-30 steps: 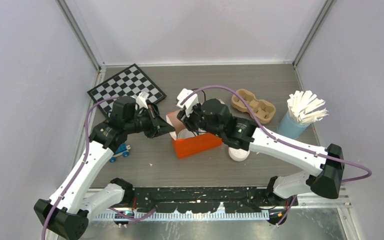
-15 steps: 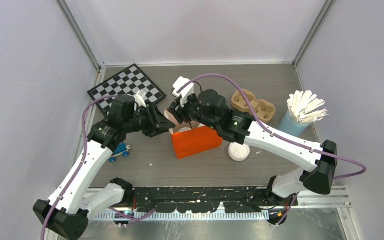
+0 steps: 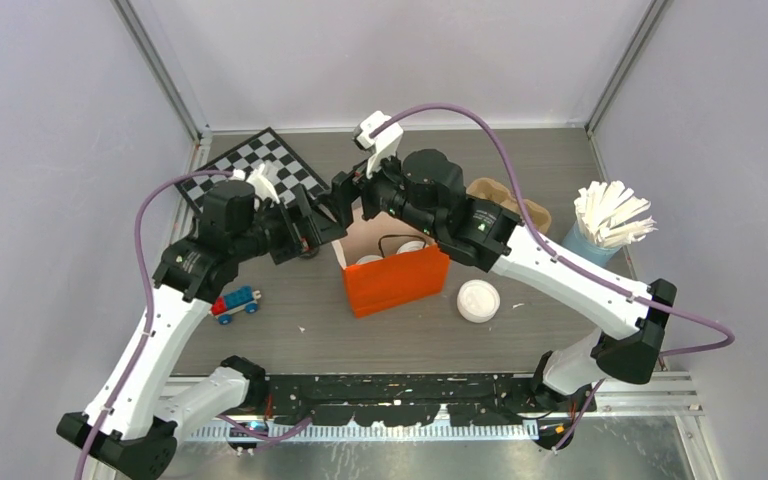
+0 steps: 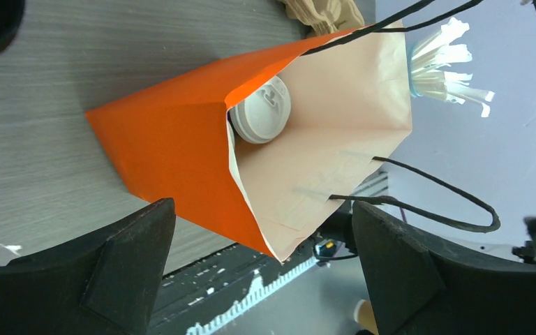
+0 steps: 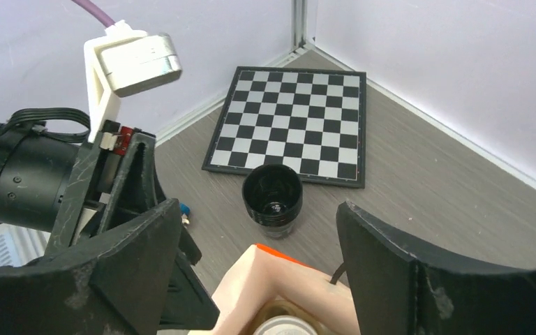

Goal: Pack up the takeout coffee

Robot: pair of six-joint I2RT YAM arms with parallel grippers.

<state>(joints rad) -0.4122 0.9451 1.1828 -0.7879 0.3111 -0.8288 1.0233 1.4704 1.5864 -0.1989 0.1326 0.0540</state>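
Note:
The orange bag [image 3: 397, 283] stands upright mid-table with its mouth open. Inside it sits the takeout coffee [image 3: 368, 260], its white sip lid [image 4: 265, 112] showing against the pale lining; the lid's edge also peeks out at the bottom of the right wrist view [image 5: 286, 326]. My left gripper [image 3: 312, 228] hovers open just left of the bag's rim, and the bag's corner [image 4: 279, 244] lies loose between the fingers, apart from both. Behind the bag's far left corner, my right gripper [image 3: 348, 193] is open above the rim [image 5: 300, 279], holding nothing.
A black lidless cup [image 5: 272, 195] stands left of the bag, in front of the chessboard [image 3: 245, 165]. A loose white disc [image 3: 478, 300] lies right of the bag. A cardboard cup carrier [image 3: 515, 205] and a blue cup of white sticks [image 3: 600, 235] are at the right. A toy train [image 3: 235, 301] lies at the left.
Both grippers have opened and drawn back from the bag's rim, the right one rising toward the far side. The bag now stands taller with its mouth wide.

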